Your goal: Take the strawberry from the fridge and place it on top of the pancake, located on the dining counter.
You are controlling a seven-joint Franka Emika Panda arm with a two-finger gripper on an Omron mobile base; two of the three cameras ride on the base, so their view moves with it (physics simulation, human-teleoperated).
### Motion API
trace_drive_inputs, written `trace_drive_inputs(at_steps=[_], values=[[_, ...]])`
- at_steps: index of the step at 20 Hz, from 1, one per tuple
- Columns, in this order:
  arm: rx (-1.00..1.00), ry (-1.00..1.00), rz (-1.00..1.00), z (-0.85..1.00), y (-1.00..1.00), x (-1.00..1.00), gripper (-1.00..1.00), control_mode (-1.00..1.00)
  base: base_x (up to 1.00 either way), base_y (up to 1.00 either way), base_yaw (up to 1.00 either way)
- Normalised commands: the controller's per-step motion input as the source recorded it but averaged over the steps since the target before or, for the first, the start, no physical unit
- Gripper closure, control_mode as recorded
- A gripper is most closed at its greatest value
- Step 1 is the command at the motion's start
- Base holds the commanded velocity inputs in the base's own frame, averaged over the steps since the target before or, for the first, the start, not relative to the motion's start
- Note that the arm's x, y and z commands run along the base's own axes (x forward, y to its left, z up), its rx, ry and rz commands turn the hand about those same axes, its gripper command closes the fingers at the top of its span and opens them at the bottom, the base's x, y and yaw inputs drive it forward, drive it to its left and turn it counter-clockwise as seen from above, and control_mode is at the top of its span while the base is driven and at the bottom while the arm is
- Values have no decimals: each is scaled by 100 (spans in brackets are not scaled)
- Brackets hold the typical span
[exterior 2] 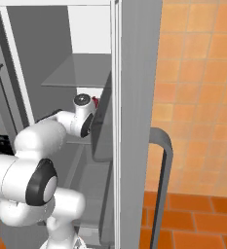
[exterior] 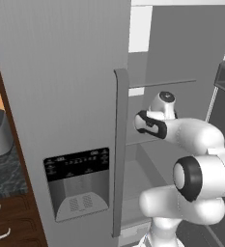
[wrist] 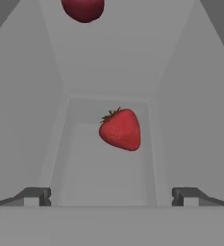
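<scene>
Inside, reaching into the fridge past its open right door, with the arm stretching between the shelves. Ahead, lying on a pale grey shelf, strawberry with leafy cap pointing up-left, centred between the fingertips yet apart from both. End effector standing wide open, gripping nothing. Farther back, showing at the top edge, another dark red fruit.
</scene>
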Motion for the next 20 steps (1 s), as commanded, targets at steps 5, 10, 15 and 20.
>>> trace_drive_inputs(at_steps=[5,10,15,20], values=[[0,4,0,-19,0,45,-100,-100,0,0,0],[0,6,0,-19,0,53,-100,-100,0,0,0],[0,3,0,-27,0,38,-100,-100,0,0,0],[0,0,1,-17,-3,0,-100,-100,0,0,0]])
